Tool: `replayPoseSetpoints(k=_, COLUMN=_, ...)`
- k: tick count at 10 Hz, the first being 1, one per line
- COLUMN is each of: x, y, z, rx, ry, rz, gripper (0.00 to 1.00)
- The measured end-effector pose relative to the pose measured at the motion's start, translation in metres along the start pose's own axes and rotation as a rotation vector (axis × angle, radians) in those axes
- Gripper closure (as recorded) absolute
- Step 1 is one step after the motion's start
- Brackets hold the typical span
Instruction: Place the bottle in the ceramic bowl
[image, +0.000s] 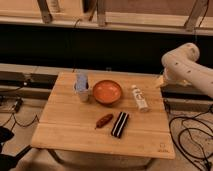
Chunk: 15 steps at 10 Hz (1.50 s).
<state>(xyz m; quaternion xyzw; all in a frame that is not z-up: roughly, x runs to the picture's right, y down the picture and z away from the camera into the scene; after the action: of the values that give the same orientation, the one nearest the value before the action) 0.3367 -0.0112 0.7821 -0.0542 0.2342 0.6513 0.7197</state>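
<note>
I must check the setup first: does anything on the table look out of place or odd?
Nothing is spilled or damaged. Only the bottle lies on its side, right of the ceramic bowl, apart from it. The hand hangs past the table's right edge, touching nothing.

No word, brand or number can be read anywhere on the wooden table or on the things laid out on it. The white bottle, lying near the table's right edge as seen, carries a pale label with a few dark marks, too blurred to make out as letters. A small faint mark near the table's front right corner cannot be read either.
</note>
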Motion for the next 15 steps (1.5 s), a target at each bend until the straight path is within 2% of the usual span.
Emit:
replayPoseSetpoints(k=3, x=-0.002, y=0.052, z=0.02, rx=-0.005, ry=0.058, rz=-0.119, gripper=0.2)
replayPoseSetpoints(k=6, x=0.004, y=0.103, z=0.03, rx=-0.044, ry=0.141, rz=-0.21, gripper=0.2)
replayPoseSetpoints(k=11, x=0.007, y=0.101, z=0.031, rx=-0.048, ry=0.148, rz=-0.205, gripper=0.2)
replayPoseSetpoints(k=13, x=0.025, y=0.088, z=0.049, rx=-0.077, ry=0.19, rz=-0.157, gripper=0.2)
replayPoseSetpoints(k=15, x=0.034, y=0.087, z=0.069, rx=-0.114, ry=0.218, rz=-0.127, gripper=0.2)
